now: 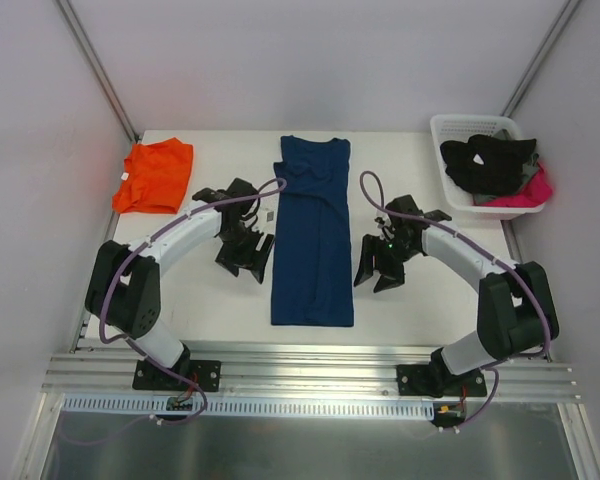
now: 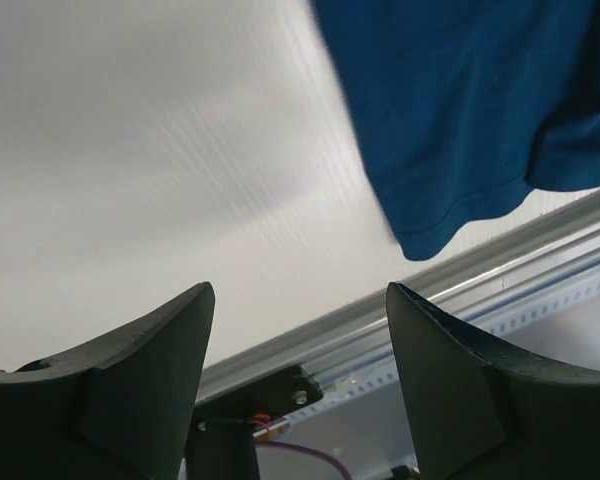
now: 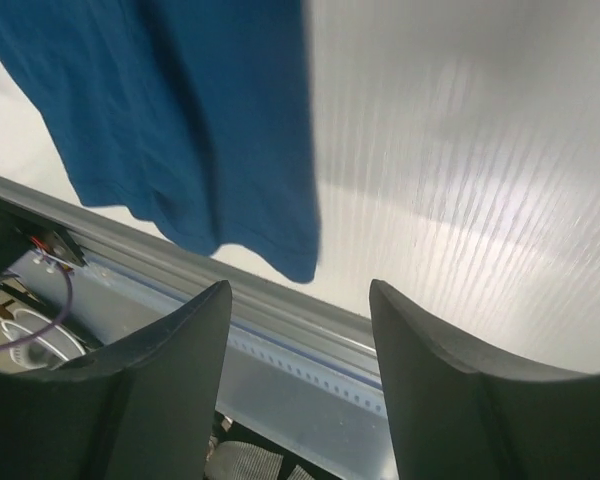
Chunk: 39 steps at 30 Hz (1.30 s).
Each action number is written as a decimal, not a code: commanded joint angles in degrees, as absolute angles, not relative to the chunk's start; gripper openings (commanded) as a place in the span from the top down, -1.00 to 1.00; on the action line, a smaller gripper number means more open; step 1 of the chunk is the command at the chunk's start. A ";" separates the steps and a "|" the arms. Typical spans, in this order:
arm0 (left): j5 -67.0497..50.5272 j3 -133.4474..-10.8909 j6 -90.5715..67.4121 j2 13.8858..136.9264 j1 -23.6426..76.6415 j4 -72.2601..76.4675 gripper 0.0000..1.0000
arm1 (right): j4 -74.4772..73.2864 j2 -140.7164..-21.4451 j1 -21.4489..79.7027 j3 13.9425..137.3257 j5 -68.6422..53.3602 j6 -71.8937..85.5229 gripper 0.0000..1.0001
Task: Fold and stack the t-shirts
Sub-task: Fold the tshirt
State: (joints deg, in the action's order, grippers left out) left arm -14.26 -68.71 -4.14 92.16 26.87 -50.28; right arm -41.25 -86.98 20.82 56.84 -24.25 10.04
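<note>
Navy shirt (image 1: pixel 313 235) lies mid-table (image 1: pixel 210 300), flat, folded lengthwise into a long narrow strip, collar at the far end, hem near the front rail (image 1: pixel 310 375). Orange shirt (image 1: pixel 155 175) sits folded at the far left corner, well apart from the navy one. Left gripper (image 1: pixel 242 266) hangs just beside the strip's left edge, about three quarters of the way down it toward the hem; we see its fingers (image 2: pixel 130 380) spread wide with nothing between them, only bare table and rail beyond. Right gripper (image 1: pixel 376 282) hangs just beside the strip's right edge, a little nearer the hem; its fingers (image 3: pixel 450 380) also stand wide and empty. In both wrist views a near corner of the navy hem shows ahead of the fingertips, apart from them. Neither gripper touches the table. White basket (image 1: pixel 470 119) at the far right corner holds dark clothes (image 1: pixel 485 165) and a pink cloth (image 1: pixel 530 190) that spill over its rim.
</note>
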 commanded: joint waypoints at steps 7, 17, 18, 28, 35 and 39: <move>-28.37 -61.35 -9.66 88.94 24.44 -49.84 -0.38 | -42.45 -79.80 24.43 51.42 -25.14 12.39 -0.19; -31.99 -56.79 -16.16 92.64 24.26 -43.08 -0.28 | -33.85 -86.74 27.51 46.32 -29.53 19.94 -0.11; -32.43 -56.17 -17.56 92.72 24.34 -42.20 -0.26 | -32.62 -87.36 27.60 46.06 -29.27 20.56 -0.11; -36.64 -53.00 -21.09 94.83 24.08 -37.62 -0.30 | -27.78 -87.72 27.69 40.52 -30.59 24.87 -0.13; -42.53 -50.37 -23.28 98.52 23.99 -33.05 -0.43 | -24.70 -85.79 27.69 36.65 -30.33 26.37 -0.13; -43.77 -48.17 -24.78 98.53 23.64 -31.12 -0.43 | -22.95 -84.91 27.34 35.33 -30.23 26.98 -0.14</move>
State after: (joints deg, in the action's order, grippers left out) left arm -40.66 -49.65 -22.79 98.39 24.34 -33.17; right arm -25.71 -86.04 27.42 37.06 -32.91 26.04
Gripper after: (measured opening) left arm 0.719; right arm 0.565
